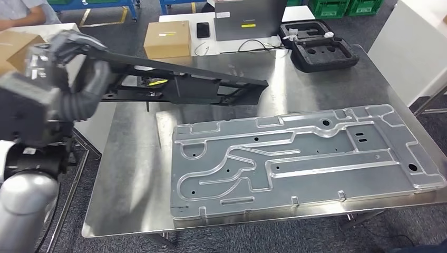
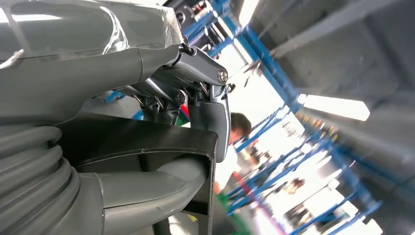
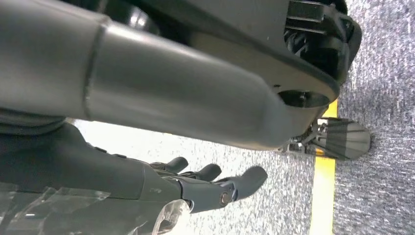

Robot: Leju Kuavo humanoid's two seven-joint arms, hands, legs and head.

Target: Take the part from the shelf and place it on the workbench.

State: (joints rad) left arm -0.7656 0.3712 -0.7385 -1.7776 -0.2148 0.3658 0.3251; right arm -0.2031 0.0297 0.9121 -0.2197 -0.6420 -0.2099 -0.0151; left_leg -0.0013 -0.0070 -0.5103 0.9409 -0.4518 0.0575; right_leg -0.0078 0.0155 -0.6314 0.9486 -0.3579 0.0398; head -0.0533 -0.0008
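- Long black plastic frame part (image 1: 184, 84) held at one end by left hand (image 1: 63, 47), fingers clamped over its near end; far end reaching out above the shiny steel desk (image 1: 126, 168), apparently not resting on it.
- Large grey stamped sheet-metal panel (image 1: 300, 158) lying flat on desk, below and right of the black part, apart from it.
- Black foam moulded case (image 1: 319, 45) open at far right corner of desk; small white item in its upper recess, round recesses otherwise bare.
- Closed brown cardboard box (image 1: 167, 38) on white surface beyond desk, black phone-like slab (image 1: 203, 29) just beside it, grey laptop (image 1: 248, 18) to the right.
- Green crates (image 1: 342, 6) on floor at far edge; contents not legible.
- Left wrist view: left hand (image 2: 195, 98) close up, dark fingers (image 2: 215, 122) hooked over the black part's edge (image 2: 147, 147), thumb beneath; blurred blue racking and a person behind.
- Right wrist view: right hand (image 3: 195, 181) holding nothing, fingers extended and slightly spread, over grey carpet with yellow floor stripe (image 3: 323, 186).
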